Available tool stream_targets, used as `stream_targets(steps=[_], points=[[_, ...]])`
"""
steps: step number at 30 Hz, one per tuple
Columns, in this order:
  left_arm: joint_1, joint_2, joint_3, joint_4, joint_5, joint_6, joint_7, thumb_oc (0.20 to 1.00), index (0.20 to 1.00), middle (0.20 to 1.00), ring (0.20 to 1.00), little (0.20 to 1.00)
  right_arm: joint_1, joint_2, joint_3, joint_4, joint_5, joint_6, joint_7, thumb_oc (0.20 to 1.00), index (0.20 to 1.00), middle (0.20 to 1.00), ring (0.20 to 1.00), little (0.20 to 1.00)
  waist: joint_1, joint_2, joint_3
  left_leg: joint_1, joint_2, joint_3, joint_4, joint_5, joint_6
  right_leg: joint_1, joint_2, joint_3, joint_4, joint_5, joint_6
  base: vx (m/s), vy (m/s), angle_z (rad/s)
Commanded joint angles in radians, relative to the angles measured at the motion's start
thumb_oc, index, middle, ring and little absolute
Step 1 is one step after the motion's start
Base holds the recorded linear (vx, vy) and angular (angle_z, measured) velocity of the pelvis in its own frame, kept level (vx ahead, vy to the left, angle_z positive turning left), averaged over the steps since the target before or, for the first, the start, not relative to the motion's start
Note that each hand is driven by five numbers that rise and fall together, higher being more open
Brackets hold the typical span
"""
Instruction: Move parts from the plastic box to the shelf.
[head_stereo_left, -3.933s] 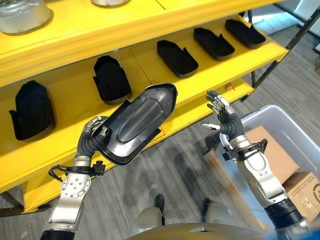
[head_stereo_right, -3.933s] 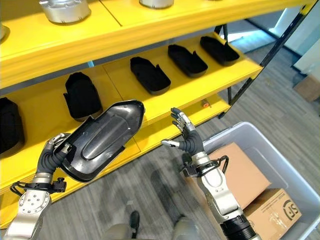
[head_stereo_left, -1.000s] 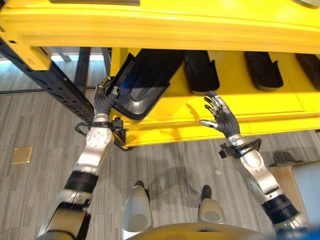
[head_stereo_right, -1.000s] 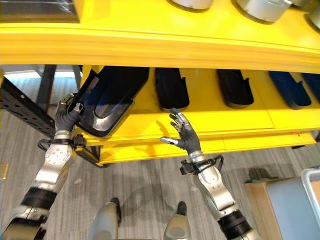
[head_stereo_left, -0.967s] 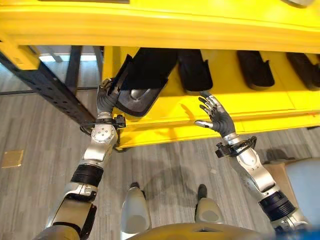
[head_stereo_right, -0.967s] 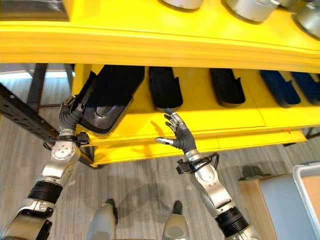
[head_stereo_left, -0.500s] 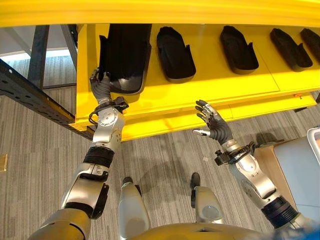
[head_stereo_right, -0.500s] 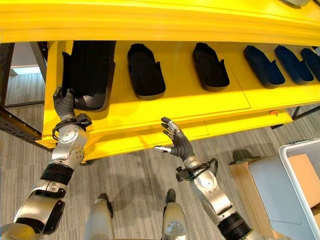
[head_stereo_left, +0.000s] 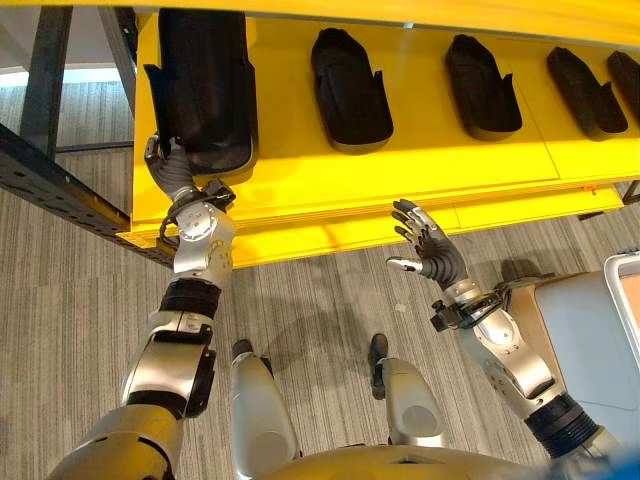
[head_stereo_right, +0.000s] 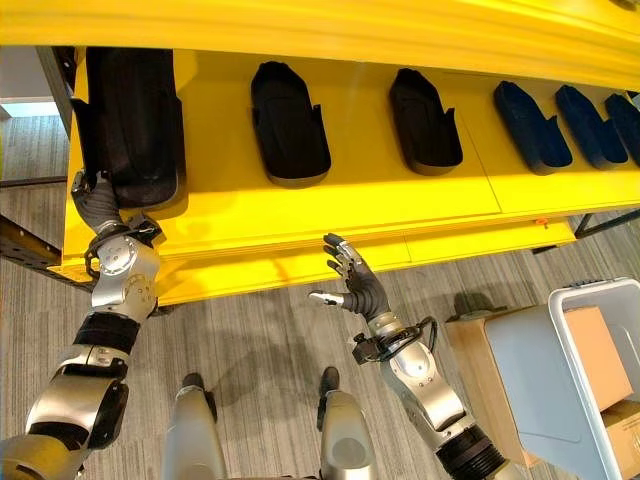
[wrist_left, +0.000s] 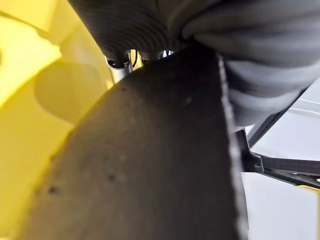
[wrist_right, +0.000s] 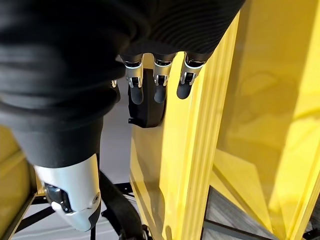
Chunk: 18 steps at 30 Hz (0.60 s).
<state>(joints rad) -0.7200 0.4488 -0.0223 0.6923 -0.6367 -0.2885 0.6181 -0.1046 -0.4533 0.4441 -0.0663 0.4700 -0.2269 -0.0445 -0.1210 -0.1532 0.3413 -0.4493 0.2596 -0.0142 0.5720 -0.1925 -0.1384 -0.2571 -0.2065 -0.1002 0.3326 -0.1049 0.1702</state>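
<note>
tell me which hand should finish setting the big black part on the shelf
Left. The left hand already holds the large black moulded plastic part lying on the yellow shelf; the right hand hovers open, in front of the shelf edge.

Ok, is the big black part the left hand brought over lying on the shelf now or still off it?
On it. The big black part lies flat at the yellow shelf's left end, with the left hand at its near edge.

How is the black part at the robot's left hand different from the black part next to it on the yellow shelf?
The black part at the left hand looks larger and longer than the neighbouring black part. The left hand is at its near end, while the neighbouring part lies free, touched by no hand; the right hand is open, below the shelf edge. Both are dark shells lying lengthwise on the yellow shelf.
</note>
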Motion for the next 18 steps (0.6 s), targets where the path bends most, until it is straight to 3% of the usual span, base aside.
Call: stream_targets(steps=[1, 18], points=[[-0.147, 0.066, -0.067, 0.043, 0.002, -0.035, -0.031, 0.200, 0.200, 0.200, 0.200, 0.200, 0.031, -0.040, -0.016, -0.099, 0.044, -0.083, 0.000, 1.000, 1.000, 1.000, 1.000, 1.000, 0.008, 0.006, -0.061, 0.010, 0.062, -0.060, -0.046, 0.084, -0.034, -0.089, -0.010, 0.052, 0.129, 0.024, -0.003, 0.00, 0.000, 0.00], [-0.303, 0.135, -0.101, 0.207, -0.078, -0.015, -0.058, 0.200, 0.200, 0.200, 0.200, 0.200, 0.023, -0.061, -0.001, -0.103, 0.063, -0.098, 0.009, 1.000, 1.000, 1.000, 1.000, 1.000, 0.010, -0.001, -0.029, -0.080, 0.060, -0.076, 0.034, 0.056, -0.021, -0.166, -0.015, 0.053, 0.206, -0.005, -0.008, 0.00, 0.001, 0.00]])
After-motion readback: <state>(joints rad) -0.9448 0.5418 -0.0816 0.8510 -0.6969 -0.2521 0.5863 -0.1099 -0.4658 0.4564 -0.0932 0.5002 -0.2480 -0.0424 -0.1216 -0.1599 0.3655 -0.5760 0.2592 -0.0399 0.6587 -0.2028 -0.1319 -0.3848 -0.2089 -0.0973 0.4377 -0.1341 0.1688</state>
